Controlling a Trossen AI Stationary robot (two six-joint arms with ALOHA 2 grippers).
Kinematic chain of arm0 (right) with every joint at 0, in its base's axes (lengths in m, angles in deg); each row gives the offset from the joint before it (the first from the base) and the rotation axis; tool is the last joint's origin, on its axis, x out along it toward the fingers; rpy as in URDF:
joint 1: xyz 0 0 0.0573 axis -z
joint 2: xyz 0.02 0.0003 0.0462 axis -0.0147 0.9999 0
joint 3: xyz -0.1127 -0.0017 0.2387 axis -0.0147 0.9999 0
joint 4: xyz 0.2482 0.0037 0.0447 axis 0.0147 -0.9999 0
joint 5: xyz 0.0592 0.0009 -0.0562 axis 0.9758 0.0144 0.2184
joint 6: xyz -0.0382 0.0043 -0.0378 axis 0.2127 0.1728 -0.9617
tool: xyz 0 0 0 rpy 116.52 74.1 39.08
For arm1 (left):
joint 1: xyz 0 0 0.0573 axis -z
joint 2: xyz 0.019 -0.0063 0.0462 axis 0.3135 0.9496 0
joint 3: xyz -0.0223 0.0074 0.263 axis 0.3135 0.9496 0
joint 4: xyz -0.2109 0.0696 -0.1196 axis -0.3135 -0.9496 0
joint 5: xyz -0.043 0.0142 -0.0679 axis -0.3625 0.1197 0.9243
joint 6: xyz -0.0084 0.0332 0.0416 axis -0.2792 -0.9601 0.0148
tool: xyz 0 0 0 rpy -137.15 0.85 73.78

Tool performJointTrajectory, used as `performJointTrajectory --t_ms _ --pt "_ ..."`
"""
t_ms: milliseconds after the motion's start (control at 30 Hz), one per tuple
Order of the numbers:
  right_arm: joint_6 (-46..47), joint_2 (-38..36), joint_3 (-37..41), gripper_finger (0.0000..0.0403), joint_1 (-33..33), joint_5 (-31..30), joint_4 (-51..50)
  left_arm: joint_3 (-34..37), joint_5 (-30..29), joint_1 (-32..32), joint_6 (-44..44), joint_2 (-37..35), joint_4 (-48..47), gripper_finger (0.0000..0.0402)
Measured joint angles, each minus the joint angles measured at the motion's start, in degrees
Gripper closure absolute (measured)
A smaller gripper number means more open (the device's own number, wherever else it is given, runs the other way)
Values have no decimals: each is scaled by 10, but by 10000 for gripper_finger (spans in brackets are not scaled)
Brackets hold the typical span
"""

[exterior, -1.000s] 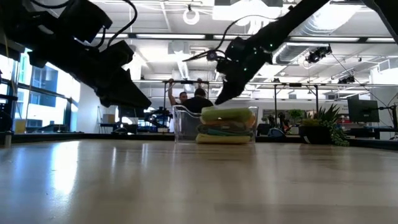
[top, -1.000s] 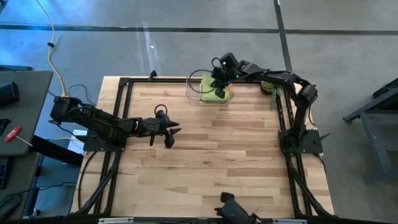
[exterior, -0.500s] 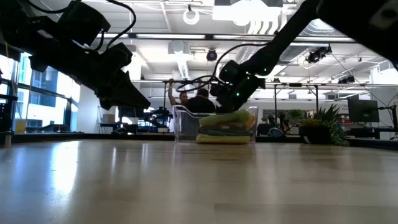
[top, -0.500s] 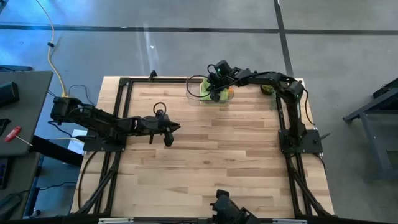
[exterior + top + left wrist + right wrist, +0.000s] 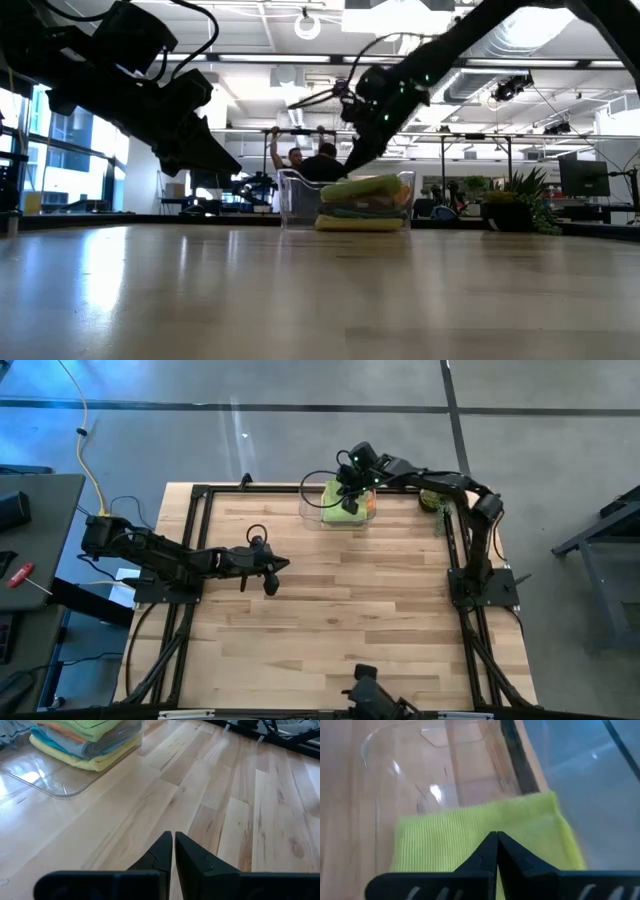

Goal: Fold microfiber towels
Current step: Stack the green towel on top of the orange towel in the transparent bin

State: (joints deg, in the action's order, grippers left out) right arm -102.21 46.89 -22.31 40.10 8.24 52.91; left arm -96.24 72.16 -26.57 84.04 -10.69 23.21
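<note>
A folded stack of microfiber towels lies in a clear plastic bin (image 5: 309, 510) at the table's far edge. The lime green towel (image 5: 445, 840) is on top, with orange, teal and grey below it and yellow (image 5: 95, 764) at the bottom. My right gripper (image 5: 349, 504) is shut and hovers just above the lime green towel (image 5: 372, 185), touching nothing that I can see. My left gripper (image 5: 280, 571) is shut and empty above the bare table at mid-left, well away from the bin.
A potted plant (image 5: 432, 501) stands at the far right corner, beside the right arm. Black frame rails (image 5: 190, 540) run along the table's edges. People (image 5: 318, 160) stand in the room beyond the table. Bare wood (image 5: 360, 620) lies in the middle and near part.
My right gripper has gone down onto the top of the towel stack in the bin and come back up, staying shut. The stack stays in the bin.
</note>
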Motion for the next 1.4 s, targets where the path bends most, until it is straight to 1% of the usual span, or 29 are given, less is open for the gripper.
performJointTrajectory --t_ms 133,200,267,367,500,600,667,767,900,933,1100,1233,1333,1400 --pt "-27 -23 -34 403 0 -65 -119 0 0 0 1 0 0 392" --pt "-29 -24 -35 403 3 -74 -172 0 0 0 1 0 0 392" --pt "-30 -23 -25 403 5 -74 -199 0 0 0 1 0 0 392" --pt "-31 -22 2 403 6 -78 -205 0 0 1 1 0 0 392" --pt "-30 -21 38 403 5 -99 -156 0 0 0 1 0 0 392" --pt "-30 -22 40 403 5 -124 -135 0 0 0 -3 0 0 392" --pt "-31 -28 29 403 5 -135 -139 0 0 0 -3 0 0 392" --pt "-32 -47 1 403 5 -129 -160 0 0 0 -3 0 0 392" --pt "-47 -51 -12 403 5 -53 -219 0 0 0 -3 0 0 392" --pt "-52 -49 -9 403 5 -43 -226 0 0 0 -3 0 0 392" --pt "-54 -34 18 403 0 -49 -182 0 -14 -1 12 0 0 392" --pt "-55 -28 22 403 1 -49 -164 0 -2 -1 6 0 0 392" --pt "-56 -38 23 403 3 -47 -147 0 0 -1 6 0 1 392" --pt "-51 -50 22 403 7 -29 -123 0 0 -4 3 0 4 392"
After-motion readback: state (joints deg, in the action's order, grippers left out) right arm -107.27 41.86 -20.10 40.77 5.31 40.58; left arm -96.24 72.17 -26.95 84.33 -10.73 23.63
